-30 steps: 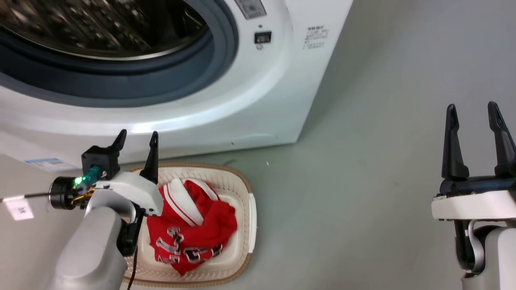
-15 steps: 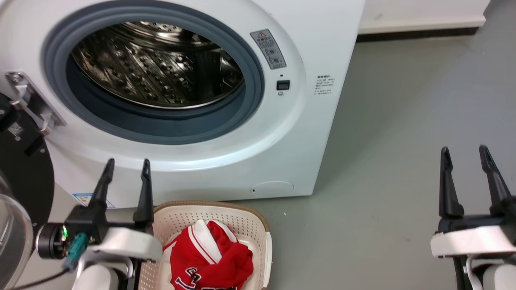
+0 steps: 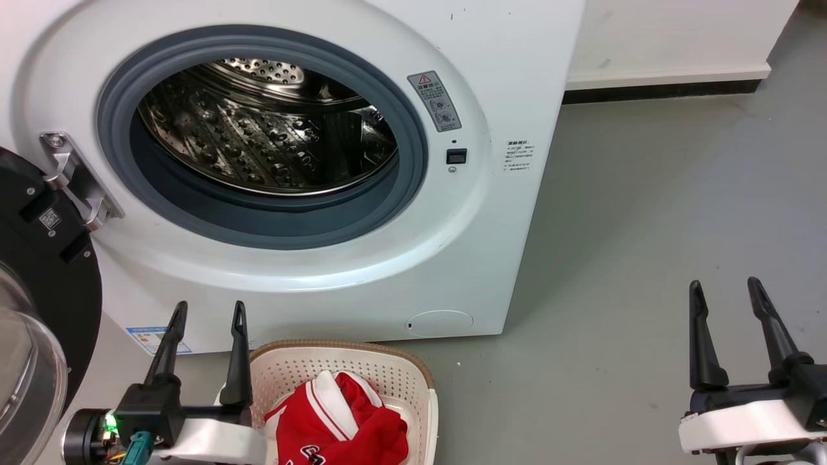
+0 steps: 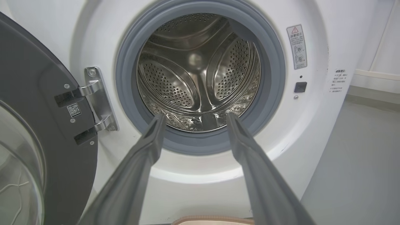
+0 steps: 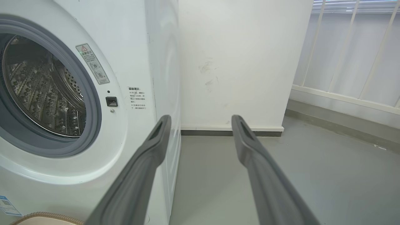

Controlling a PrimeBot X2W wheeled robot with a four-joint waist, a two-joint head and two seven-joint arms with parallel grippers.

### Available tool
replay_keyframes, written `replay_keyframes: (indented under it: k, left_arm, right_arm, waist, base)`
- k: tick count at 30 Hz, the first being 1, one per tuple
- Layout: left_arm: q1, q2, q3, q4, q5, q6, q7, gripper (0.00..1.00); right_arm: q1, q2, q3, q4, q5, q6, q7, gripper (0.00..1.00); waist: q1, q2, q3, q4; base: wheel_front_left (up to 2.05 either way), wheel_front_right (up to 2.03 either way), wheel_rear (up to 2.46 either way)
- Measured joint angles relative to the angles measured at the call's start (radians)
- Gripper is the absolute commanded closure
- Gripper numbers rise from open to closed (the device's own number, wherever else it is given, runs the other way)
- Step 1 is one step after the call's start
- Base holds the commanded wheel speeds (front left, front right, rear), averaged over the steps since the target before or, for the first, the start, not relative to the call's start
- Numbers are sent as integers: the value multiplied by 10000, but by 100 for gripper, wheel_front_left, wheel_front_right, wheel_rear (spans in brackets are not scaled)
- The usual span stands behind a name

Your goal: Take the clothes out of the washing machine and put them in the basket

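Left jaws: released, my two dark fingers [image 3: 238, 361] stand apart with nothing between them, low on my left, just beside the left end of the basket [image 3: 394, 378]
Right jaws: released as well, fingers [image 3: 701, 349] apart and holding nothing, well off to my right above the grey floor [image 3: 646, 226]
Clothes [image 3: 336, 429]: a crumpled red bundle with white stripe trim lying inside the basket; its lower part is cut off by the bottom edge of my head view
Basket: cream with perforated sides and a brown rim, standing on the floor just in front of the washing machine [image 3: 491, 271], below its round opening
Washing machine: white front-loader; its black-rimmed glass door [image 3: 45, 271] is swung open on my left and hangs on a metal hinge
Drum [image 3: 258, 148]: shiny perforated steel, in view through the grey gasket [image 3: 258, 229]
Left wrist view: my fingers point at the lower half of the opening, and the basket's brown rim peeks in at the bottom edge
Right wrist view: my fingers point past the machine's right front edge toward a white wall [image 5: 237, 62], and a bit of the brown rim shows at the lower left corner
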Motion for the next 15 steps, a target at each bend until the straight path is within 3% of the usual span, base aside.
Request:
replay_keyframes:
  k: [15]
  left_arm:
    - [14,-366,332,96,355,-219,0,0]
  right_arm:
    - [214,0,115,38,-23,0,0,0]
  waist:
    - [2,0,-7,-68]
  base:
    - [0,0,0]
